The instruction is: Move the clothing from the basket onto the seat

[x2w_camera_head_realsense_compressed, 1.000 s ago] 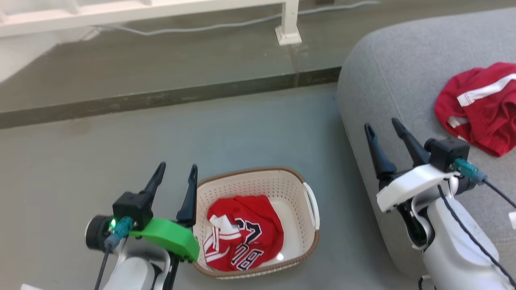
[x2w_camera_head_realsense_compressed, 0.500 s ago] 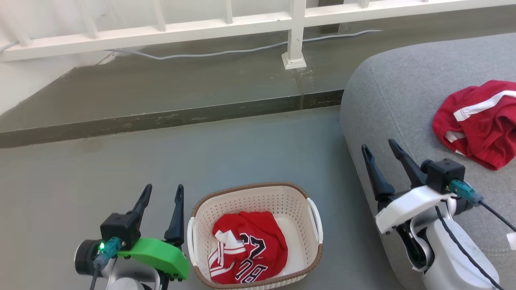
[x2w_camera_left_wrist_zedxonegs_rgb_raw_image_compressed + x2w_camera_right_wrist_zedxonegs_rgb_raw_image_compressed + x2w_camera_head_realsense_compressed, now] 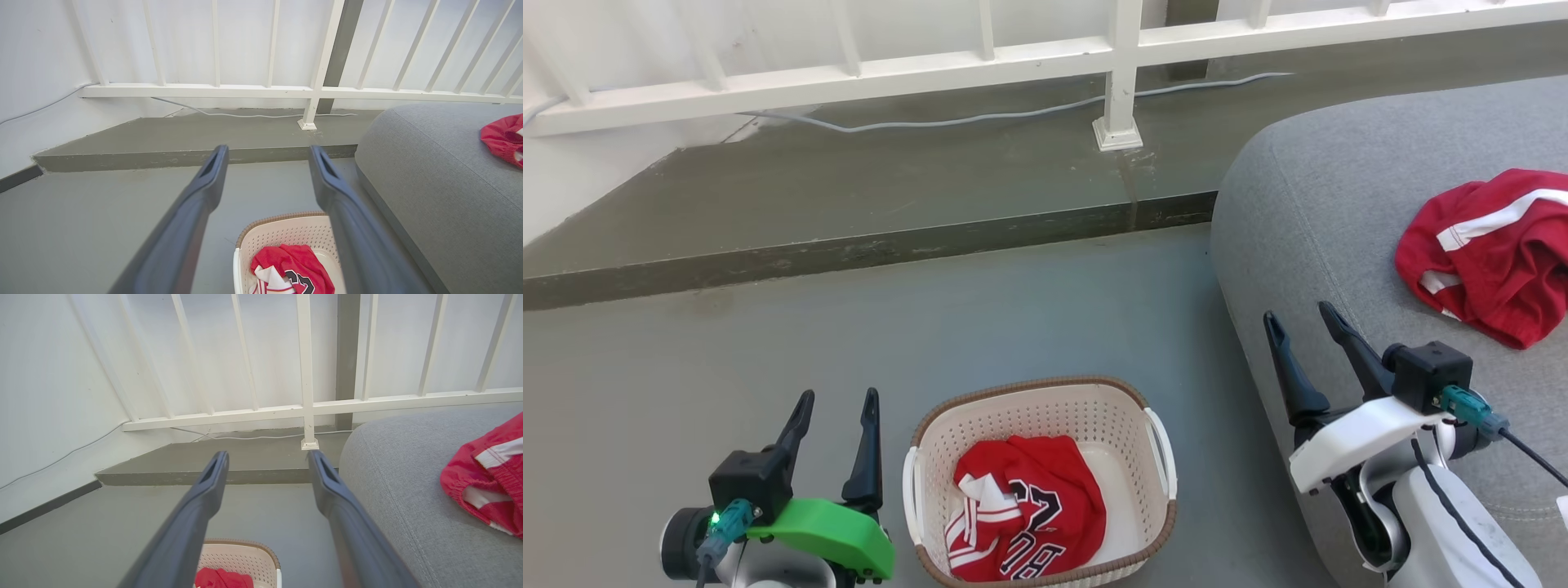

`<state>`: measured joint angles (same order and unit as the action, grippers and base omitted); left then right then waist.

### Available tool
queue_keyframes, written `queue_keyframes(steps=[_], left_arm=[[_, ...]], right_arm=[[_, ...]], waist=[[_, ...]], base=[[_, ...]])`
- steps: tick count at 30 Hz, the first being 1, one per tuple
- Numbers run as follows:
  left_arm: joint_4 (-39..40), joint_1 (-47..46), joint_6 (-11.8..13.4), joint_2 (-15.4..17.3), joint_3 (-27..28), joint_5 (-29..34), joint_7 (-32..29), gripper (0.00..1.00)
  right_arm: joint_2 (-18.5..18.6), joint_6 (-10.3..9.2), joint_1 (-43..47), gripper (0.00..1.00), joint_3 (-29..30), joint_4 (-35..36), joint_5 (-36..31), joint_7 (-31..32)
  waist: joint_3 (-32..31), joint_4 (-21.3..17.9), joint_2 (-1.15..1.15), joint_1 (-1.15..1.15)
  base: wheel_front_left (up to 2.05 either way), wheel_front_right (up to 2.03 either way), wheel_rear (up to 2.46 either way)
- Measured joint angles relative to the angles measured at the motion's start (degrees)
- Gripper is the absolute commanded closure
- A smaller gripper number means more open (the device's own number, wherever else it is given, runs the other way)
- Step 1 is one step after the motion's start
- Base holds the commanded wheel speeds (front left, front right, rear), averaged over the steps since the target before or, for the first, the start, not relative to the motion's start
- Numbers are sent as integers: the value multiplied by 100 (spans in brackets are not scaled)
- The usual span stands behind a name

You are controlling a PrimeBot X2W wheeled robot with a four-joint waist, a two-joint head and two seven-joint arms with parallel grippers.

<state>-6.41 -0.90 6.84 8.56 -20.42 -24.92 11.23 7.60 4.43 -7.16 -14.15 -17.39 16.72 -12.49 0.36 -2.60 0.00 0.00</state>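
Note:
A cream perforated basket (image 3: 947,433) with a brown rim stands on the floor. In it lies a crumpled red garment (image 3: 1025,506) with white stripes and black-and-white number print. A second red, white-striped garment (image 3: 1486,253) rests on the grey seat (image 3: 1307,196) at the right. My left gripper (image 3: 837,398) hovers open just left of the basket, nothing between its fingers. My right gripper (image 3: 1298,314) stands open and empty over the seat's rounded left edge. The left wrist view has the basket (image 3: 282,232) and its garment (image 3: 294,265) below the open fingers; the right wrist view catches the seat's garment (image 3: 486,477).
A raised concrete step (image 3: 849,245) runs across behind the floor, with a white railing (image 3: 1013,61) and its post foot (image 3: 1117,135) on it. A grey cable (image 3: 947,121) lies along the step. Open floor stretches between the basket and the step.
The head camera has tilted up, so the whole picture slid down and more of the railing came into view. Both grippers stay open; the garments and basket lie as before.

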Motion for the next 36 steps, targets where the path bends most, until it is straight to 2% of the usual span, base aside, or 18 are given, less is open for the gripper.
queue_keyframes(steps=[21, 36], left_arm=[[196, 126, 1, -30, 133, 163, -65, 0], [377, 126, 26, -58, -27, 438, -297, 0]], right_arm=[[14, -94, 202, 0, 1, 523, 22, 215], [107, -102, 198, 0, 34, 1051, 30, 352]], waist=[[77, -53, 0, 0], [539, -94, 0, 0]], base=[[0, 0, 0], [0, 0, 0]])
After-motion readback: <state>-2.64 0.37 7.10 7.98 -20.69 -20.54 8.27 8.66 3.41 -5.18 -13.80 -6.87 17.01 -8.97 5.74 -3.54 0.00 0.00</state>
